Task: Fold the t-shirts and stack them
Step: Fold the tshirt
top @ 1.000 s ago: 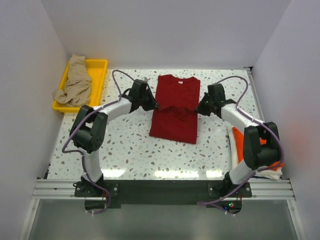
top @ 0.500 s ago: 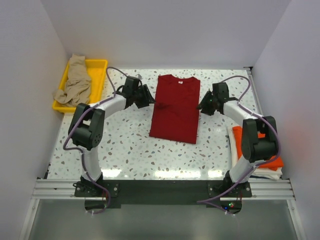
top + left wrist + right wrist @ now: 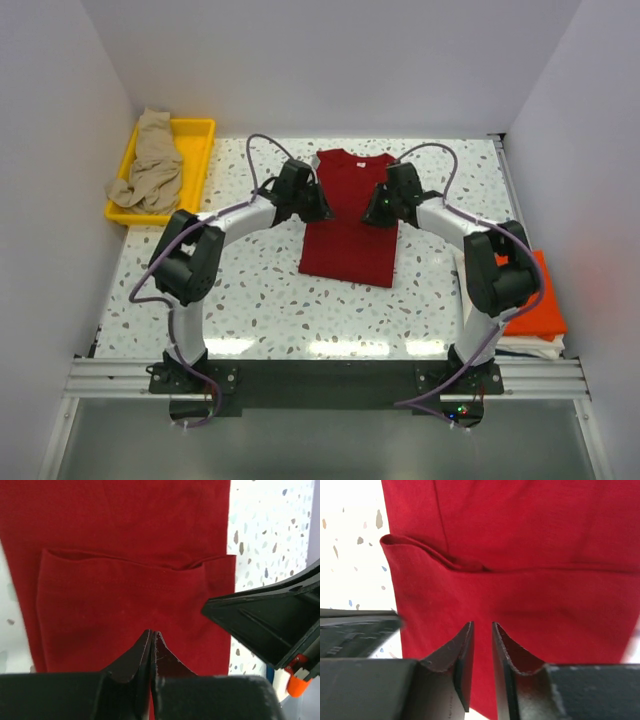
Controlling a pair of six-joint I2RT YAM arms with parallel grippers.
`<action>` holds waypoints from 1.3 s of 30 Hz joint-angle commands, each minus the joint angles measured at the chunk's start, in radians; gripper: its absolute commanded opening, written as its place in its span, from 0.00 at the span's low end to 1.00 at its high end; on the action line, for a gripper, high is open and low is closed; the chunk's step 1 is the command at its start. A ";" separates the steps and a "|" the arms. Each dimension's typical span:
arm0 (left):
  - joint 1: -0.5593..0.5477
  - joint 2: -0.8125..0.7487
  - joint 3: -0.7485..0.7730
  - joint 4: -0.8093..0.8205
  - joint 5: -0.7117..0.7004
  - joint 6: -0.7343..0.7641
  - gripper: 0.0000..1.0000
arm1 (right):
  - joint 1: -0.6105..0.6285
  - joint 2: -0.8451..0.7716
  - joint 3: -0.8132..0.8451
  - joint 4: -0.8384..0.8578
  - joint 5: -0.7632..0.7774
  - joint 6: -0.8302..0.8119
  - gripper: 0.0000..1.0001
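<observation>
The dark red t-shirt (image 3: 349,245) lies flat in the middle of the table as a long narrow rectangle, collar at the far end. Both wrist views show a folded layer of it (image 3: 125,605) (image 3: 520,600) with its edge running straight across. My left gripper (image 3: 319,209) (image 3: 151,633) hovers over the shirt's left side, its fingertips together and no cloth showing between them. My right gripper (image 3: 377,213) (image 3: 483,625) is over the shirt's right side, its jaws a narrow gap apart with nothing in it. The two grippers face each other.
A yellow tray (image 3: 196,130) at the far left holds a crumpled tan-beige t-shirt (image 3: 152,165). At the near right edge a folded orange t-shirt (image 3: 538,305) lies on a white one (image 3: 530,348). White walls close in three sides of the table.
Both grippers were at the shirt's side edges, drew outward and opened, then swung in over the shirt while closing. The red shirt now lies flat, and the orange shirt is uncovered.
</observation>
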 commanded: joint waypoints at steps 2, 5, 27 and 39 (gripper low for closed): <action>0.009 0.079 0.084 0.034 0.024 0.044 0.05 | 0.016 0.111 0.099 0.062 -0.036 -0.017 0.23; 0.038 0.139 0.116 0.069 0.041 0.052 0.05 | 0.015 0.206 0.175 0.036 -0.037 -0.022 0.23; 0.130 0.147 -0.010 0.074 0.006 0.004 0.02 | -0.069 0.332 0.332 -0.065 -0.143 -0.039 0.31; 0.144 0.120 0.007 0.075 0.029 0.005 0.00 | -0.137 0.268 0.294 -0.061 -0.185 -0.066 0.31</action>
